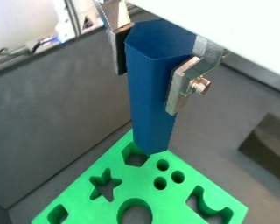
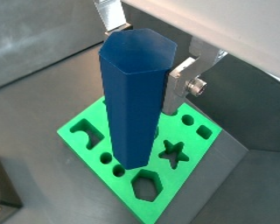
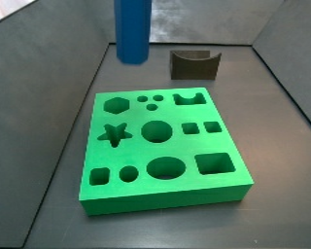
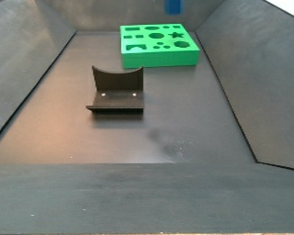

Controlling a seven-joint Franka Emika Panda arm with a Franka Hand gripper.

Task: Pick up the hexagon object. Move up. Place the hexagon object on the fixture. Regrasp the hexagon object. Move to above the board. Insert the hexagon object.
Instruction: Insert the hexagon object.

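Observation:
My gripper (image 1: pixel 150 70) is shut on the hexagon object (image 1: pixel 152 92), a blue prism held upright by its upper end; both wrist views show this (image 2: pixel 143 61). One silver finger (image 1: pixel 185 80) presses a flat side and the opposite finger sits on the far side. The prism (image 2: pixel 133 101) hangs above the green board (image 1: pixel 112 163), its lower end near the hexagon hole (image 1: pixel 133 156) and above the board's surface. In a side view the prism (image 3: pixel 131 29) hangs over the board's far edge (image 3: pixel 139 151); the gripper is out of that frame.
The fixture (image 3: pixel 193 64), a dark notched block, stands beyond the board, and it also shows in the other side view (image 4: pixel 117 92). The board (image 4: pixel 160 60) has star, circle and square holes. Sloping dark walls enclose the floor.

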